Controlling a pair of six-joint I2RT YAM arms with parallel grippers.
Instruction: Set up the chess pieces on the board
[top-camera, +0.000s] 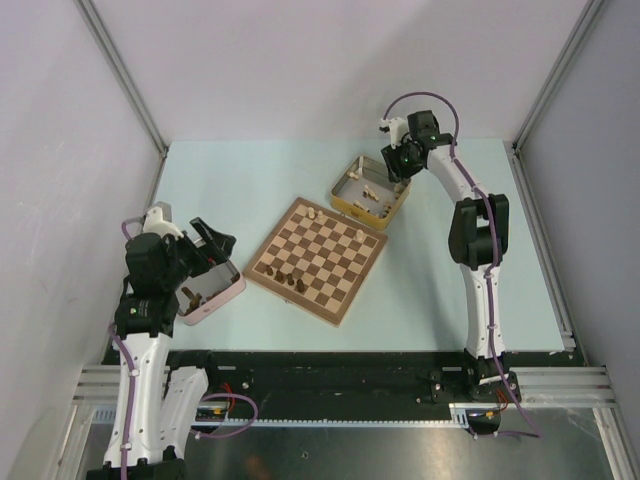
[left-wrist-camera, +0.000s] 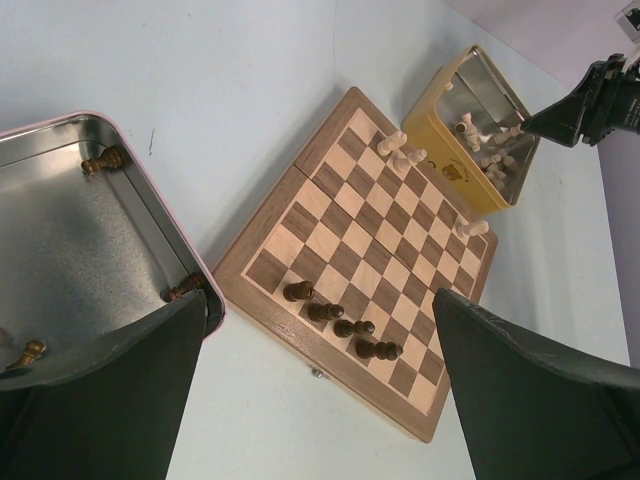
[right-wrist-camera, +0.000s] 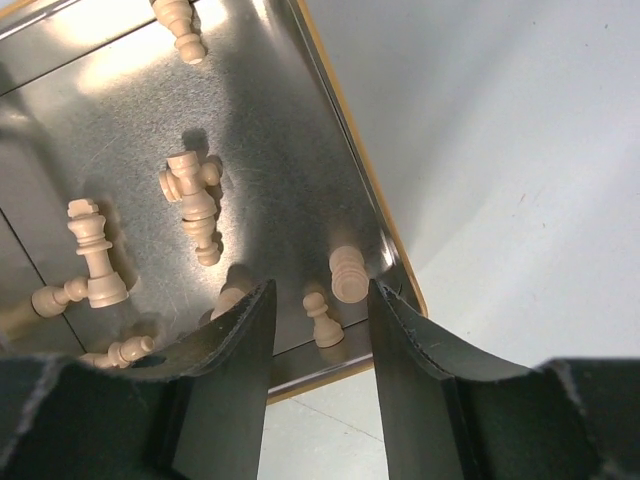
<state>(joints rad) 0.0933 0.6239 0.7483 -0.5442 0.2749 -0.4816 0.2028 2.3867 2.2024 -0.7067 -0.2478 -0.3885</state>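
Nearest the lens in the right wrist view, the right gripper (right-wrist-camera: 320, 292) is seen with its jaws partly spread and nothing pinched. A pale pawn (right-wrist-camera: 322, 320) lies on the tin floor between them and appears to be touched by neither. That gripper is poised over the far right part of the yellow tin (left-wrist-camera: 450, 175), where more pale pieces (right-wrist-camera: 190, 195) are scattered, most of them lying on their sides. The board (top-camera: 330, 270) is set mid-table, turned so that one corner points to the near side. The yellow tin is placed just beside its far right edge and the pink tin (left-wrist-camera: 70, 230) just beside its left corner. Four dark pieces (left-wrist-camera: 325, 312) are stood in a row along the board's near left edge. A few pale pieces are stood along the opposite edge, some near the far corner and one further right. The left gripper (top-camera: 213, 243) is poised above the pink tin's right side, its jaws spread wide and empty. At least three dark pieces are seen lying in the pink tin. Everything is carried by the pale blue table (top-camera: 450, 290).
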